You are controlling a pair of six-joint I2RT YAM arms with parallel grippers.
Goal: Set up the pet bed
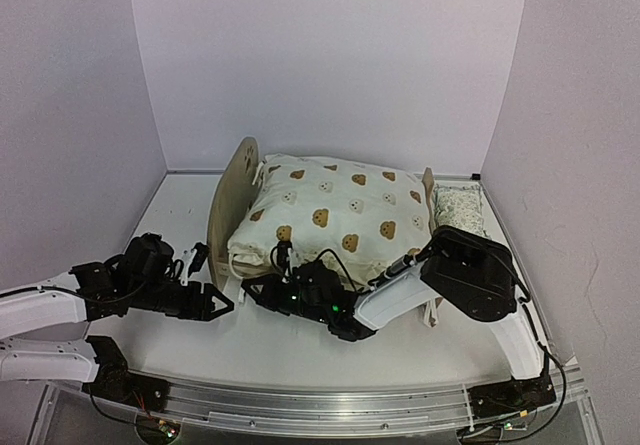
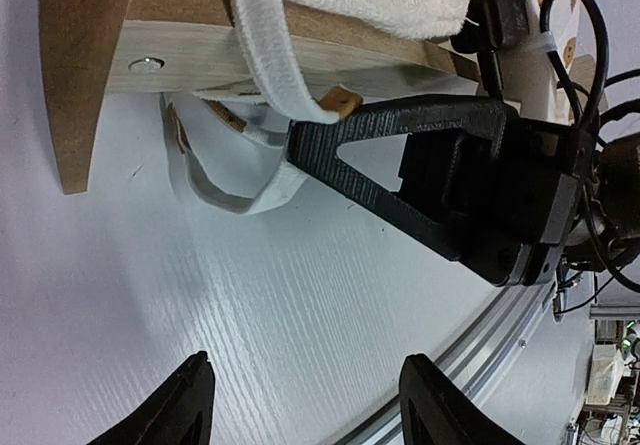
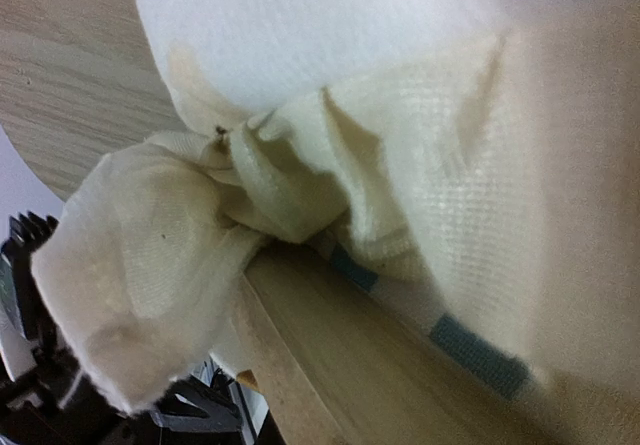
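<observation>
Right tool (image 2: 302,150) pressed together, maybe nipping cream tie ahead; left tool (image 1: 222,305) spread beside. Tug slowly, brace pet bed (image 1: 235,190).

A robot test booth: plain white walls (image 1: 330,55) enclose a white tabletop (image 1: 185,215) edged by an aluminium rail (image 1: 300,405).

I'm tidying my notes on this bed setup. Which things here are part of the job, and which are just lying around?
In the job: pet bed; bear-print quilt piled on it; cream tie hanging at its side rail.
Lying about: green-patterned pillow, outside the bed at its low end, untouched; probably bedding for later.
</observation>
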